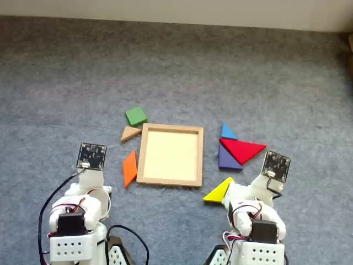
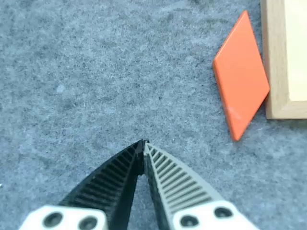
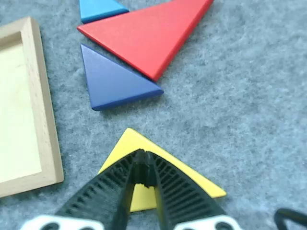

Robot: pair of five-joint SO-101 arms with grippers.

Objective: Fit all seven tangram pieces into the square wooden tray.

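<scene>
The square wooden tray (image 1: 140, 160) lies in the middle of the grey carpet with nothing in it. Left of it are a green square (image 1: 135, 116), a tan triangle (image 1: 130, 133) and an orange parallelogram (image 1: 129, 168) (image 2: 241, 75). Right of it lie a light blue triangle (image 1: 228, 131) (image 3: 99, 8), a large red triangle (image 1: 241, 149) (image 3: 151, 32), a dark blue triangle (image 1: 228, 158) (image 3: 113, 80) and a yellow triangle (image 1: 219, 190) (image 3: 168, 170). My left gripper (image 2: 143, 143) is shut and empty, over bare carpet near the orange piece. My right gripper (image 3: 142, 154) is shut, hovering over the yellow triangle.
The tray's wooden rim (image 2: 275, 57) (image 3: 44, 110) shows in both wrist views. Both arm bases stand at the near edge of the table, the left (image 1: 74, 223) and the right (image 1: 253, 226). A pale strip (image 1: 176, 11) runs along the far edge of the carpet.
</scene>
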